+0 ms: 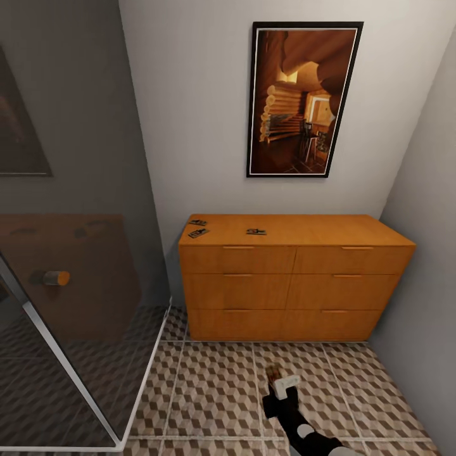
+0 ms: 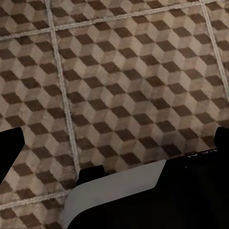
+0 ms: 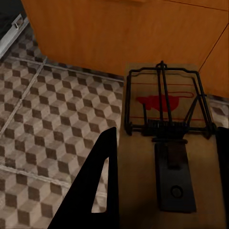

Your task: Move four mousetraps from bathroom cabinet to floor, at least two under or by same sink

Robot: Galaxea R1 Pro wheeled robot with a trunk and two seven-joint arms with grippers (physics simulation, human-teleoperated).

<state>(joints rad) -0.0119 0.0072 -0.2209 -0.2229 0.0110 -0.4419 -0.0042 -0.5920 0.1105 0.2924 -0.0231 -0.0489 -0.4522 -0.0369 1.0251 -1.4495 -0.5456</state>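
Note:
Three mousetraps lie on top of the orange-brown cabinet (image 1: 291, 278): two close together at its left end (image 1: 197, 222) (image 1: 198, 233) and one nearer the middle (image 1: 256, 232). Low over the bathroom floor (image 1: 209, 392) in front of the cabinet, my right gripper (image 1: 277, 379) is shut on another mousetrap (image 1: 273, 372). The right wrist view shows that mousetrap (image 3: 164, 143) flat between the black fingers (image 3: 98, 191), red mark and wire bar up, with my right gripper (image 3: 167, 133) closed around it. My left gripper (image 2: 114, 143) hangs open over bare cube-pattern tiles (image 2: 124, 71). The sink is out of view.
A glass shower screen with a white frame (image 1: 76, 373) closes off the left side. A framed picture (image 1: 304, 98) hangs above the cabinet, and a grey wall (image 1: 424, 253) bounds the right. Tiled floor lies between the screen and that wall.

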